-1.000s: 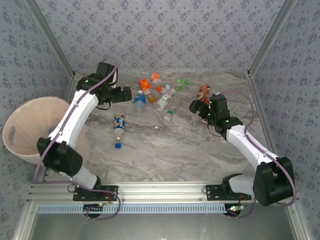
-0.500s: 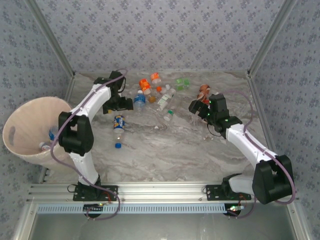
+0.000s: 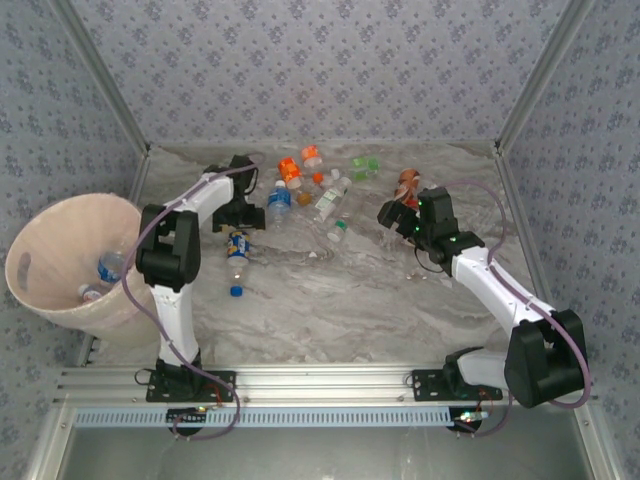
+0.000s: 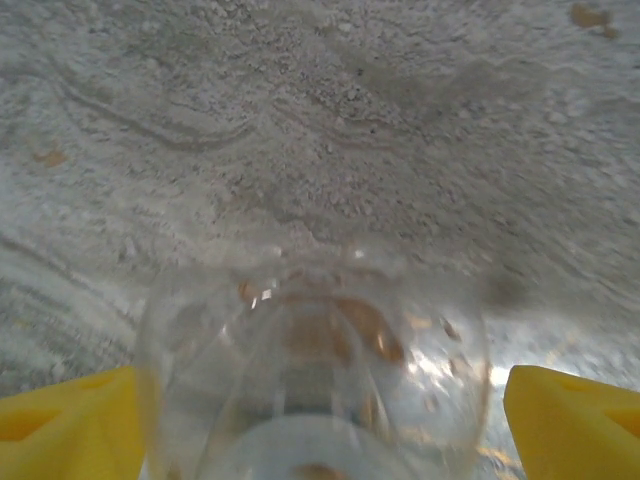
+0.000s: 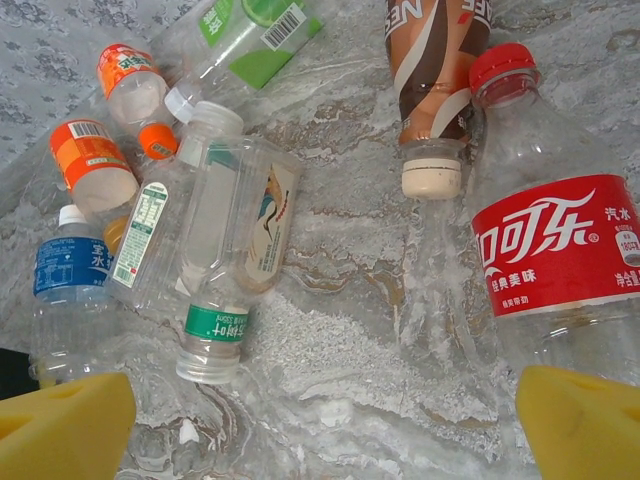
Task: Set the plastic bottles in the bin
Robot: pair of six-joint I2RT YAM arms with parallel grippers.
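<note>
My left gripper (image 3: 238,222) has come down over a clear bottle with a blue and yellow label (image 3: 238,250) lying left of the middle. In the left wrist view that clear bottle (image 4: 315,370) lies between my open yellow fingertips (image 4: 65,425), which flank it without squeezing it. My right gripper (image 3: 392,213) hangs open over bare marble (image 5: 340,400). Beside it lie a red-labelled cola bottle (image 5: 560,240), a brown-labelled bottle (image 5: 440,60) and a green-banded clear bottle (image 5: 215,320). More bottles (image 3: 290,168) lie scattered at the back. The pale pink bin (image 3: 40,250) stands at far left with bottles (image 3: 110,268) inside.
A blue cap (image 3: 235,291) is on the front end of the left bottle. Patterned walls and metal posts close in the back and sides. The rail with the arm bases runs along the near edge.
The left arm has lowered its gripper over the blue and yellow labelled bottle, its jaws narrowing a little. The right arm has stayed still.
</note>
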